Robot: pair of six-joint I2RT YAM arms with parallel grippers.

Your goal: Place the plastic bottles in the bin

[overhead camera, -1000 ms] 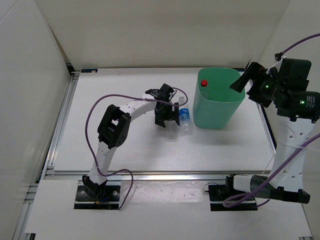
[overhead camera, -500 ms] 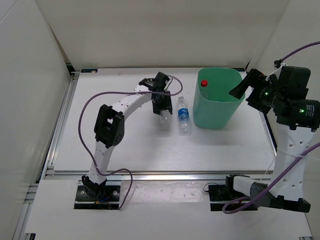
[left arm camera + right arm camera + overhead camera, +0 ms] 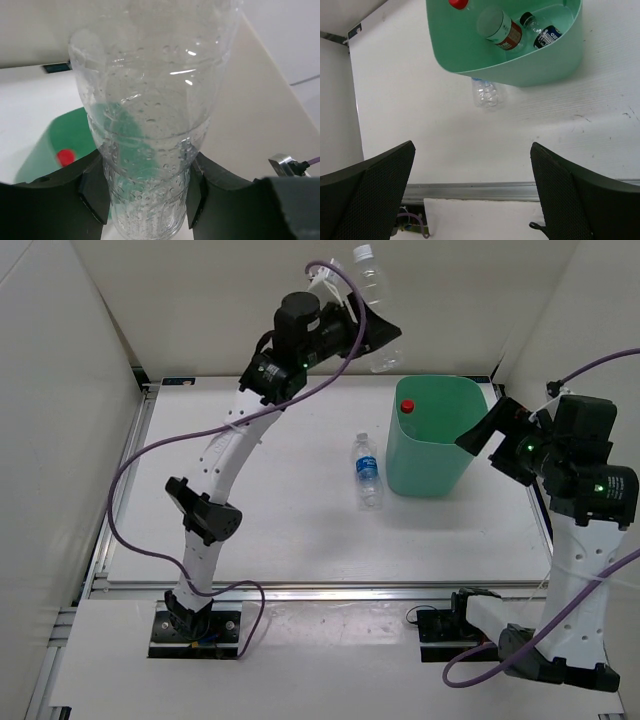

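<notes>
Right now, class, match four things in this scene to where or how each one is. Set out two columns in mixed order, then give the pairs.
1 unlabelled bottle
2 blue-labelled bottle
3 red-labelled bottle
4 right hand

A inside the bin
B open, holding nothing
C gripped by the left hand, in the air
D lying on the table

Pairs: 1-C, 2-D, 3-A, 4-B

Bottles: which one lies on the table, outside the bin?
The blue-labelled bottle with the white cap, left of the bin. The unlabelled bottle is in the left tool; the red-labelled bottle and dark-blue-labelled bottle are inside the bin.
</notes>
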